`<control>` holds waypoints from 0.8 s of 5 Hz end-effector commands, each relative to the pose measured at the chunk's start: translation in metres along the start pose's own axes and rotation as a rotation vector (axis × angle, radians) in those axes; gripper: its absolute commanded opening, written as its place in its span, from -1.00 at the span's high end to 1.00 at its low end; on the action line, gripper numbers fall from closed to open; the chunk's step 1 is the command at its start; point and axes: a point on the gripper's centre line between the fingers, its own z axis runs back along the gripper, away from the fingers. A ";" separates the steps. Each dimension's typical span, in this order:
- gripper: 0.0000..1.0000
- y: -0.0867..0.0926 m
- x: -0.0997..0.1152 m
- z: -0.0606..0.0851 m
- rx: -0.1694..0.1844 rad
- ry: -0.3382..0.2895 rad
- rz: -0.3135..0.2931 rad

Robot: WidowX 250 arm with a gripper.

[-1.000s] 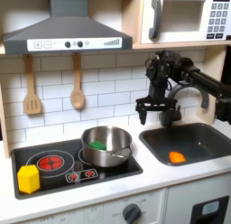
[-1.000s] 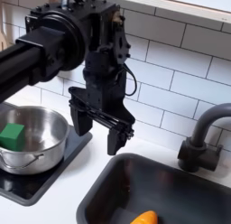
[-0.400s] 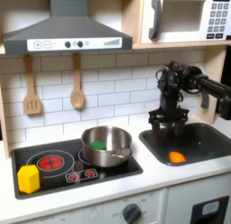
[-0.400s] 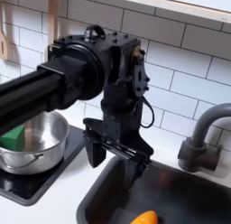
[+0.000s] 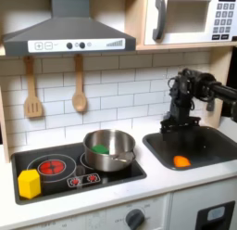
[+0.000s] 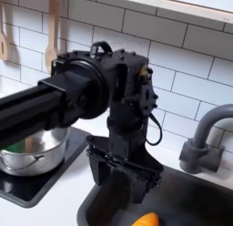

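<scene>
One black end effector [image 5: 179, 132] hangs at the end of a matte black arm, lowered into the top of a dark rectangular sink [image 5: 218, 152] set in a pale counter [image 5: 157, 183]. In the second exterior view the end effector [image 6: 124, 186] points straight down with its two fingers apart and nothing between them; their tips are dark against the basin and hard to make out. A small orange object [image 5: 181, 161], smooth and rounded, lies on the sink floor just below and slightly toward the first exterior view's right of the fingers, not touched. In the second exterior view the orange object [image 6: 145, 220] is cut off by the bottom edge. A curved grey faucet [image 6: 202, 143] stands behind the sink, near the arm.

Further toward the first exterior view's left, a shiny round metal pot [image 5: 109, 148] sits on a black stovetop [image 5: 56, 177] and holds a green block [image 5: 98, 149], partly hidden by the pot's wall. A yellow blocky object [image 5: 30, 184] rests at the stovetop's front corner. Two wooden utensils [image 5: 79, 89] hang on the white tiled wall beneath a grey hood.
</scene>
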 end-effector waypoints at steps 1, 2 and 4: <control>-1.00 -0.018 -0.008 -0.012 0.016 -0.006 0.046; -1.00 -0.023 -0.011 -0.022 0.037 -0.007 0.104; -1.00 -0.031 -0.009 -0.031 0.046 -0.017 0.147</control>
